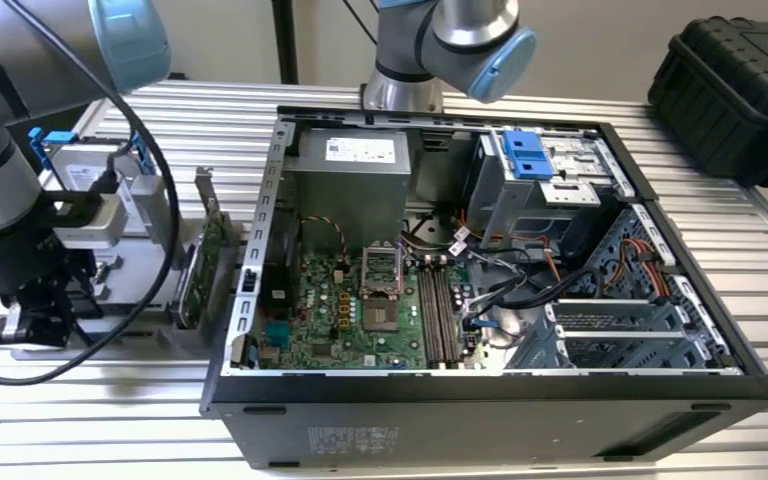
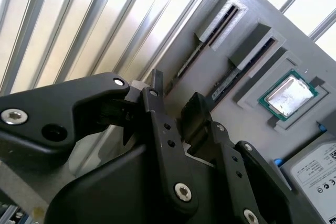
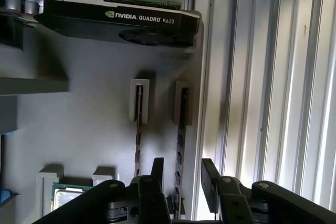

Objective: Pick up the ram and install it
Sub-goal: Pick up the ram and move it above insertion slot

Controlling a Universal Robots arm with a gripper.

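While the gripper hangs unclenched over the grey parts holder, the ram stands on edge in the slot nearest the holder's rim, between the fingers. Long axis runs along the gap, broad faces toward each pad. No contact seen.

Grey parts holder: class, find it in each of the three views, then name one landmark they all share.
Exterior view: the holder sits at the exterior view's left, beside the computer case.
Second wrist view: the holder lies beyond the hand, carrying the processor chip.
First wrist view: the holder lies beyond the hand, carrying the graphics card.
Shared landmark: the ribbed metal table.
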